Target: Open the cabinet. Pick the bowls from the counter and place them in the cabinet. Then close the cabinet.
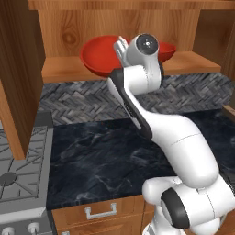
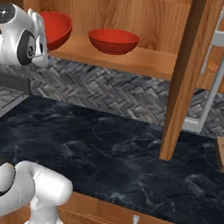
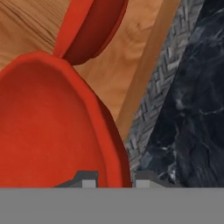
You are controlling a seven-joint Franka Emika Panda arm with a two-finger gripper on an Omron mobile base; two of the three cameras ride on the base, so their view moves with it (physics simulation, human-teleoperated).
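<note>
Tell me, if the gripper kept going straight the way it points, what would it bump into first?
The gripper is pinched on the rim of a red bowl. Straight ahead, it would probably push this bowl into the cabinet's shelf or back, though depth is hard to judge.

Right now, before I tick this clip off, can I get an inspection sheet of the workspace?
Surface: dark marbled counter, bare stone showing.
Job's things: cabinet open, right door swung out; one red bowl sits on the shelf; second bowl tilted, over the shelf's left part.
Clutter: nothing seen.
End effector: end effector shut on the second bowl's rim, one finger inside the rim and one outside.
Cables: nothing seen.
Surroundings: gas stove at left, herringbone backsplash, drawers below.
</note>
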